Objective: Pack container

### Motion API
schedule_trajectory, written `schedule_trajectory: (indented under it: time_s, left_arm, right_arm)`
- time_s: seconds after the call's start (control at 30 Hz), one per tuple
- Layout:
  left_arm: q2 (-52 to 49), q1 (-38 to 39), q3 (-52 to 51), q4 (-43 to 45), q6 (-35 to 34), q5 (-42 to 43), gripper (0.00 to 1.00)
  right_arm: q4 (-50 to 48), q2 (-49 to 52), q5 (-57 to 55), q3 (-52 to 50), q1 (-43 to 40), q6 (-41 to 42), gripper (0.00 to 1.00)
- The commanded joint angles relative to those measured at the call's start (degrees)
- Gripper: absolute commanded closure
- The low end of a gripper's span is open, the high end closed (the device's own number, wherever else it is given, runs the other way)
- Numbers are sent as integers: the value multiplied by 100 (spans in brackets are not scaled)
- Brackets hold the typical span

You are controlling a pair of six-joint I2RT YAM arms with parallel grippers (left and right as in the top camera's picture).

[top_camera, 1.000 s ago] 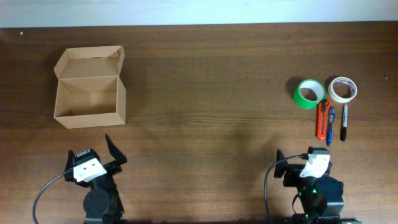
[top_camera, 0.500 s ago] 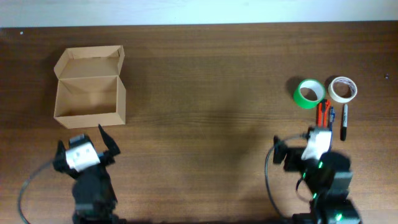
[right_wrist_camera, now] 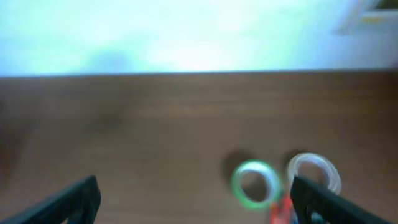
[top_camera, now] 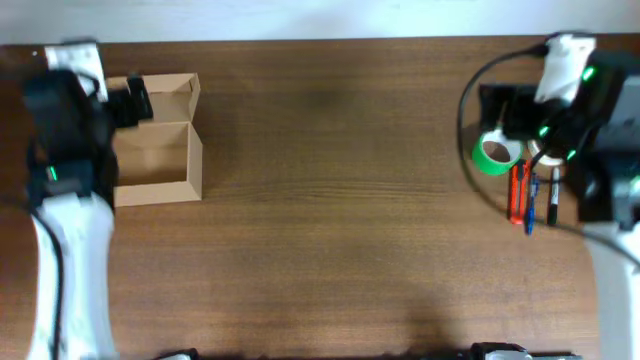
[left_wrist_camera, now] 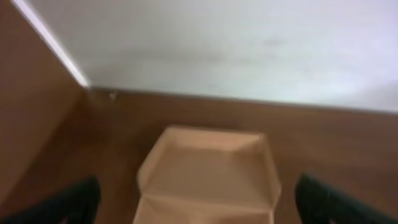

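Cardboard, tan and plain, the container (top_camera: 152, 160) is sitting open and empty at the upper left of the overhead frame, so packing is not yet begun and every item is waiting at the upper right: one green tape roll (top_camera: 497, 151), one white tape roll (top_camera: 548, 149), one orange cutter (top_camera: 517, 192) and two pens (top_camera: 542, 198). The left gripper (left_wrist_camera: 198, 200) is hovering above the box, fingers spread apart; the right gripper (right_wrist_camera: 198, 198) is hanging near the rolls, likewise spread, holding nothing.
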State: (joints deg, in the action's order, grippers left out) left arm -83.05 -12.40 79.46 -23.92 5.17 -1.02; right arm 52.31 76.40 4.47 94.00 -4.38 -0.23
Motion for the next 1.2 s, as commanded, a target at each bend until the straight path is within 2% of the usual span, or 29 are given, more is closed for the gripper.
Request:
schedule_trajectory:
  time_s: [0.0,0.1,0.23,0.43,0.63,0.87,0.93,1.0,1.1,1.17]
  left_arm:
    - [-785,-52,1196,-553,96,748,0]
    - [-1115,-52,1620,-706,98,719,0]
    - [-1228,-52,1628,-621,90,704,0]
    - [-1241,-50,1628,-1034,87,922,0]
    - [-1252,-35,1626,-1200,76,1193,0]
    - [-1370,-35,1626,-1600,96,793,0]
    - [-1464,-35,1626,-1917,94,719,6]
    - [-1596,-35,1626,-2247,92,721,18]
    - [-1878,4,1626,-2721,96,719,23]
    - [-2087,55,1626,-2964,96,717,22]
  right_arm:
    - [479,577,-195,931,-841,125,1]
    - [844,1023,282,1443,-1727,455,1]
    - [931,1512,1241,1749,-2761,605,1]
    - [1198,2107,1307,1751,-3582,660,1]
    - [1298,2527,1261,1751,-3851,619,1]
    - [1384,2568,597,1744,-3877,625,1]
    - [1375,2568,579,1744,-3877,627,1]
    - [1375,2568,579,1744,-3877,627,1]
    - [1375,2568,579,1744,-3877,627,1]
    - [1375,2568,579,1744,-3877,627,1]
